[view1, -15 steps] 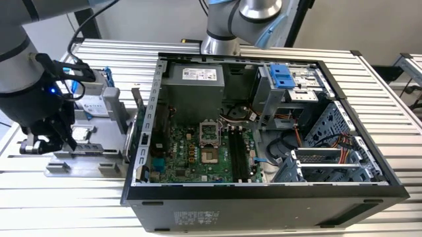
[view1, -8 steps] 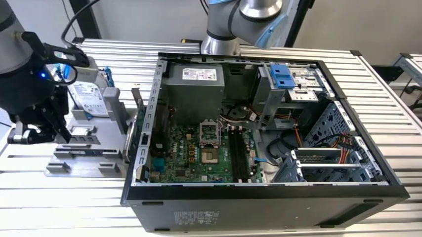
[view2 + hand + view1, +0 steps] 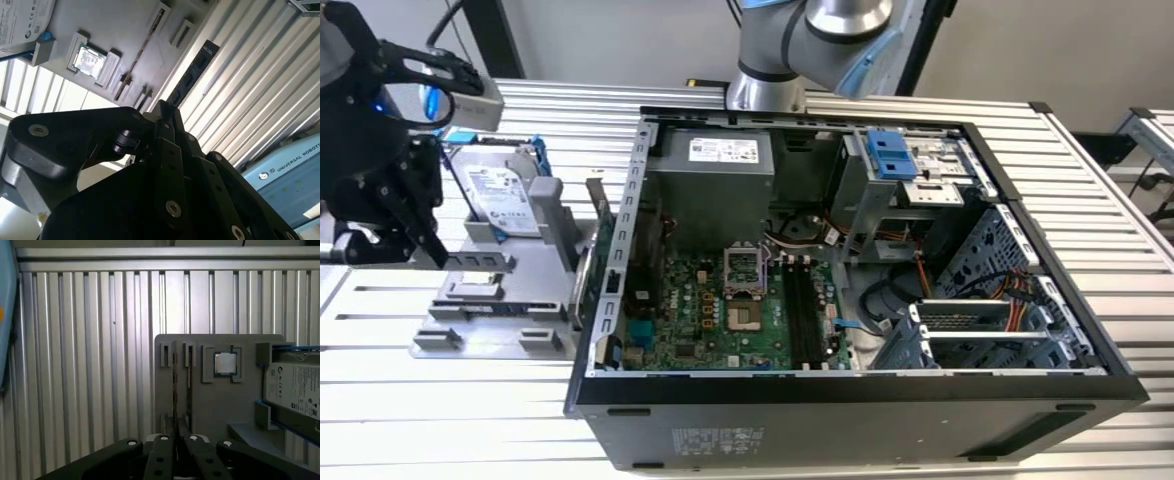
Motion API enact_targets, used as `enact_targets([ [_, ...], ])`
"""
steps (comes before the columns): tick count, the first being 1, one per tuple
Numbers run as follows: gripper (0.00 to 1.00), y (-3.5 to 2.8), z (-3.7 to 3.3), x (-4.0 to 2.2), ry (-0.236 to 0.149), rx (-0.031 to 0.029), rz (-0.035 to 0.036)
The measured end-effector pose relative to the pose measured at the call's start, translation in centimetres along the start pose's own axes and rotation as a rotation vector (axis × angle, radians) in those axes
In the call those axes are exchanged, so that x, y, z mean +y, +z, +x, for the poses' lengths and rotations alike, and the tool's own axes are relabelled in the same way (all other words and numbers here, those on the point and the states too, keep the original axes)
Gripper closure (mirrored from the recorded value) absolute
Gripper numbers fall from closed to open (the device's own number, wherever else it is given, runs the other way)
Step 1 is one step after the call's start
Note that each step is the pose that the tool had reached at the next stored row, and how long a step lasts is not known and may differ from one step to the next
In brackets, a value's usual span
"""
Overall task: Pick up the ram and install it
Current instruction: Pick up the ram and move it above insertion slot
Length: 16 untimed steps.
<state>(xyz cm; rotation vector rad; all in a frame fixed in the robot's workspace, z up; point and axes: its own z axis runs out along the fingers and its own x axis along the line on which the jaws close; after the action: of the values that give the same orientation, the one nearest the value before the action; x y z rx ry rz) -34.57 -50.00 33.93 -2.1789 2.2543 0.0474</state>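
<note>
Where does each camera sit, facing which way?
Exterior view: off the arm, looking down into the open black computer case on the slatted aluminium table; grey arm shows.
Second wrist view: at the wrist, looking along the black gripper shut on the long dark ram stick.
First wrist view: at the wrist, looking past the gripper onto the grey tray.
Shared: both wrist views show the square silver processor chip.

My claw [image 3: 165, 107]: matt black links with bright metal pins. Ram [image 3: 192, 75]: dark board with dull chips, seemingly semi-gloss where the light grazes it. Desk [image 3: 90, 365]: ribbed bare aluminium, satin sheen. Holder [image 3: 220, 405]: smooth matt grey plastic. Processor [image 3: 225, 363]: polished metal lid. Hard drive [image 3: 295, 390]: paper label, blue plastic frame. Computer case [image 3: 854, 400]: matt black shell, raw sheet metal inside.
</note>
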Motion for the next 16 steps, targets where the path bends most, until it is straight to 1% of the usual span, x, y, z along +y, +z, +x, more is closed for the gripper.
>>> enact_targets([
  [1,1.00,-0.33,-0.01,0.01,0.000,-0.0013,0.0000],
  [2,1.00,-0.78,-0.02,0.01,0.000,-0.0015,0.0001],
  [9,1.00,-3.93,-0.09,0.08,-0.003,-0.0014,-0.0002],
  [10,1.00,-3.93,-0.07,0.08,-0.003,-0.0021,0.0003],
  [11,1.00,-3.95,-0.07,-0.09,-0.003,-0.0023,0.0004],
  [14,1.00,-4.40,-0.12,-1.43,-0.003,-0.0019,-0.0004],
  [16,1.00,-4.54,-0.16,-2.34,-0.003,-0.0018,-0.0010],
])
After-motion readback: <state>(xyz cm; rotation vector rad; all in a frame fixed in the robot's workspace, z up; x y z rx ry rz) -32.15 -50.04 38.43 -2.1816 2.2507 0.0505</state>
